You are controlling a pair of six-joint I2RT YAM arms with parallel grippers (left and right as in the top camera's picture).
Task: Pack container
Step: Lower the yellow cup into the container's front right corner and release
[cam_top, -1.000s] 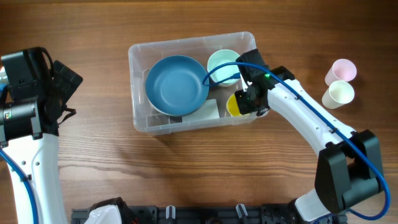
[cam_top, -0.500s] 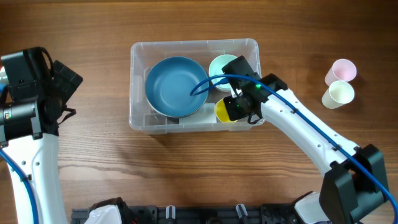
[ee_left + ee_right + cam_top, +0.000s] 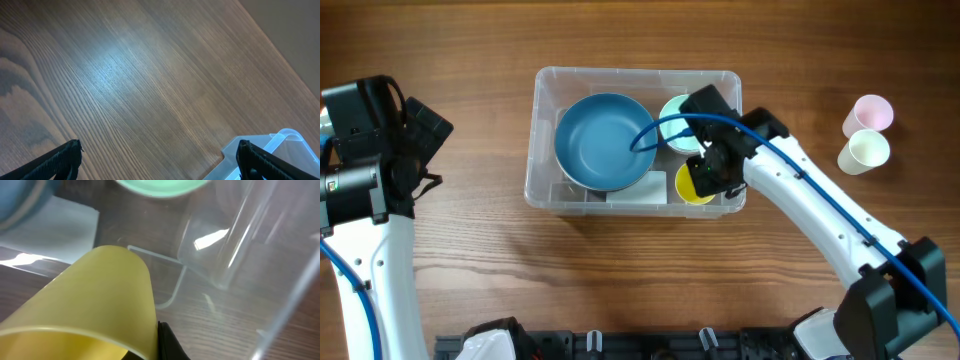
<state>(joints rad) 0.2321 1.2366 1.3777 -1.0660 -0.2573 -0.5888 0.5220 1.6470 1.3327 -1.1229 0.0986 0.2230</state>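
Where the container [image 3: 630, 72] sits: upper centre of the overhead frame, on the surface [image 3: 470, 250].
Right claw [image 3: 705, 176]: inside container's lower right, gripping yellow cup [image 3: 687, 191].
Left claw [image 3: 160, 156]: spread wide, far left.

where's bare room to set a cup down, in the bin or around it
Container is crowded: blue bowl, mint bowl and yellow cup in the right gripper fill it. Bare table lies left of it and between it and the pink cup.

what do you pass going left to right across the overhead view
left gripper → left wall of the container → blue bowl → yellow cup held by the right gripper → pink cup
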